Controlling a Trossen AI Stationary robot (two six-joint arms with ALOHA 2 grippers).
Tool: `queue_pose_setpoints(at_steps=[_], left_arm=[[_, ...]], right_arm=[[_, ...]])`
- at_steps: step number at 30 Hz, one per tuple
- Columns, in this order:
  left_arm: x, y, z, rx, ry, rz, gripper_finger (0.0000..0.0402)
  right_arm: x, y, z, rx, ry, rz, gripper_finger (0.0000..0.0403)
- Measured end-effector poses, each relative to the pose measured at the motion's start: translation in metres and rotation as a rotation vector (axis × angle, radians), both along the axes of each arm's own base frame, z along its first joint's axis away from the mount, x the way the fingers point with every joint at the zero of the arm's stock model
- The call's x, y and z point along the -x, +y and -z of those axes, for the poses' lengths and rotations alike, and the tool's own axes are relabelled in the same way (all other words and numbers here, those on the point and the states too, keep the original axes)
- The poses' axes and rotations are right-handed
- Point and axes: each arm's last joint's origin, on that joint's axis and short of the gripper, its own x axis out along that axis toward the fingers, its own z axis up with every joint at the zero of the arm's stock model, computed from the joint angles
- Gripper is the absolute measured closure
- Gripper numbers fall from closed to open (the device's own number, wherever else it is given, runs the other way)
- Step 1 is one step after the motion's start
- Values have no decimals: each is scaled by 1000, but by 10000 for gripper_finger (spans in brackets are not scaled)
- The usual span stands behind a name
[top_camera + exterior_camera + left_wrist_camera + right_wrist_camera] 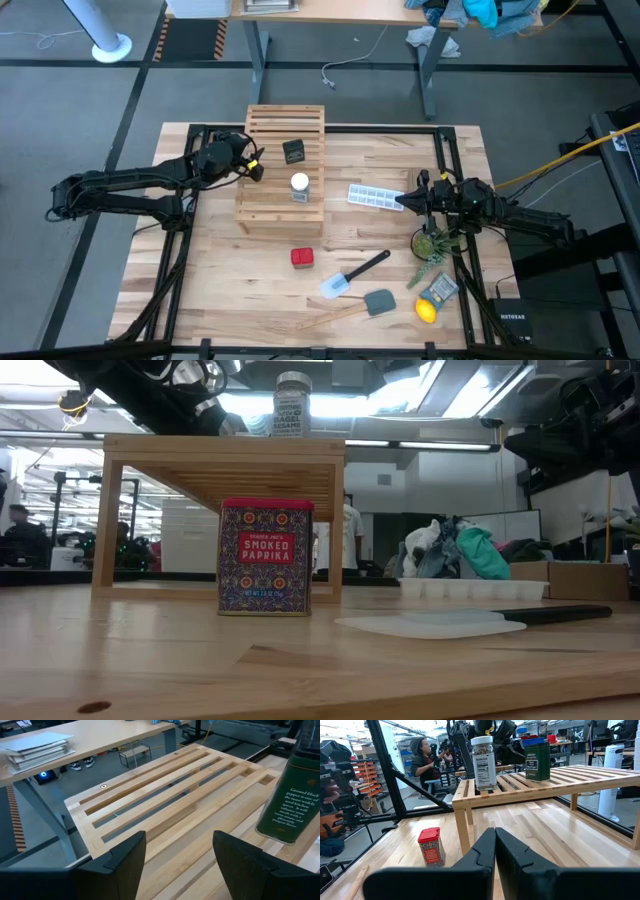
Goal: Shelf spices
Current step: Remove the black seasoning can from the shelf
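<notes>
The shelf (283, 168), a light wooden slatted rack, stands on its legs at the table's far middle. On its top stand the black spice container (294, 151) and the clear jar with a white lid (299, 186). The red spice tin (302, 258) stands on the table in front of the shelf (265, 556). My left gripper (179, 855) is open over the shelf's left edge (252, 165), with nothing between its fingers; the black container (292, 795) is beyond it to one side. My right gripper (495, 845) is shut and empty at the table's right (405, 200).
A white ice-cube tray (375, 196) lies right of the shelf, just in front of my right gripper. Near the front right lie a spatula (355, 275), a grey scraper (380, 302), a green sprig (432, 243), a packet (440, 289) and a lemon (427, 311).
</notes>
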Motion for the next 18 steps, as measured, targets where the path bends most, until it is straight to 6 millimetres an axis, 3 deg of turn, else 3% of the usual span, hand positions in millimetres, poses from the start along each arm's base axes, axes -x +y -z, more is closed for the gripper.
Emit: queue_pose_setpoints(at_steps=[18], left_arm=[[-2, -2, 0, 96, -98, 39, 178]], right_arm=[[0, 0, 0, 1, -1, 0, 386]])
